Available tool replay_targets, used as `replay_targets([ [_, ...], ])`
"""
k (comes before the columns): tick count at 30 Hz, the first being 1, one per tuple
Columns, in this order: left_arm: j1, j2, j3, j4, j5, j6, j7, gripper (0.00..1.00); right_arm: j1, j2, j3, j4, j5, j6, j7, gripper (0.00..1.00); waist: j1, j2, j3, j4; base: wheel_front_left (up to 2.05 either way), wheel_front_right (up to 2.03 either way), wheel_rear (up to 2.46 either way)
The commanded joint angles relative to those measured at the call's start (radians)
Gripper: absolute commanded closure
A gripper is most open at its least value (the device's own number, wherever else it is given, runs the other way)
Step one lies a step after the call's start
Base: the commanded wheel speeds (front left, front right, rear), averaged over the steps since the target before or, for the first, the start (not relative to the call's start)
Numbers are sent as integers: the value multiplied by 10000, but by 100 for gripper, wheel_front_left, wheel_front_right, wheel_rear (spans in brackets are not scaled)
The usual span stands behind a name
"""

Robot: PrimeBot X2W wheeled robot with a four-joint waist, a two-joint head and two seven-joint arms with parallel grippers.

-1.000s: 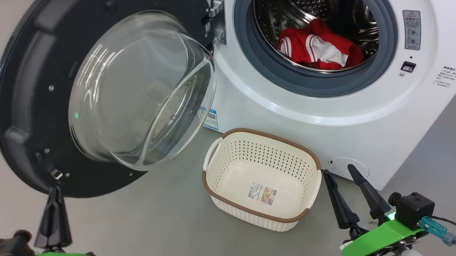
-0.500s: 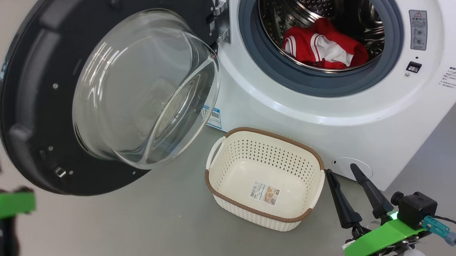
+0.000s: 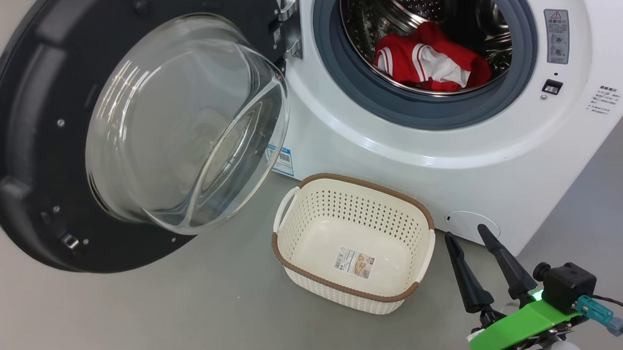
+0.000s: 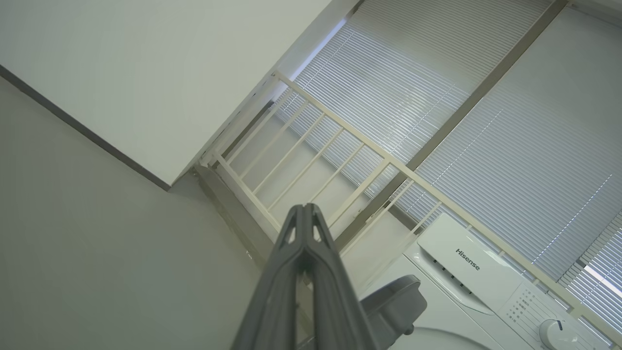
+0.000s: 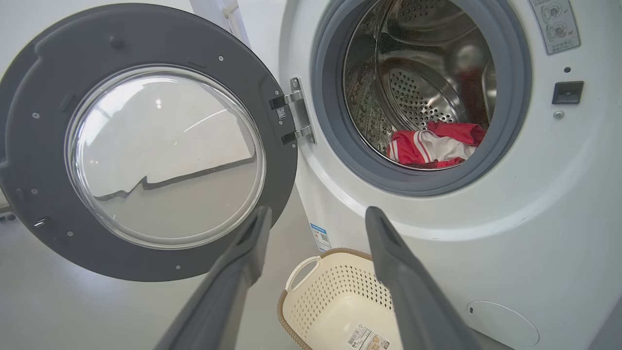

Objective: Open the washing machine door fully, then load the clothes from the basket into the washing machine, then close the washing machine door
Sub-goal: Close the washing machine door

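Swung shut carelessly, the washing machine door (image 3: 33, 134), wide open at left, could sweep its glass bowl (image 3: 189, 124) against the basket (image 3: 338, 287), which sits empty on the floor (image 3: 182, 305) just beside the washing machine (image 3: 394, 172). The left gripper (image 4: 304, 209), pressed together and empty, points toward window blinds (image 4: 413, 87). The clothes (image 3: 429, 65) lie in the drum (image 3: 368, 21) near the gasket (image 3: 422, 114), where a fold might get pinched. The right gripper (image 3: 464, 231), spread, hovers right of the basket.

Grey floor (image 3: 182, 310) under basket (image 3: 338, 298) and washing machine (image 3: 394, 172)
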Motion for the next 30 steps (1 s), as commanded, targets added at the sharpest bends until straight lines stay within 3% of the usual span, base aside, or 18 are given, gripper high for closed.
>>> replay_targets([
  [1, -572, 664, 442, 276, -399, 136, 352, 100, -106, -61, 222, -207, 53, 16, -48, 0, -1, -1, -29, -28, 0, 0, 0],
  [10, -1791, 1104, 1106, 3692, -2033, 839, 1850, 100, -170, -49, 374, -159, 77, 16, -48, 0, -1, -1, -81, -176, 0, 0, 0],
  [14, -1988, 1272, 1165, 4649, -2435, 938, 2518, 100, -151, -56, 378, -147, 94, 16, -48, 0, -1, -1, -80, -282, 0, 0, 0],
  [30, -2322, 1457, 820, 5992, -2839, 829, 3824, 100, -169, -37, 387, -131, 112, 16, -48, 0, -1, -1, -74, -513, 0, 0, 0],
])
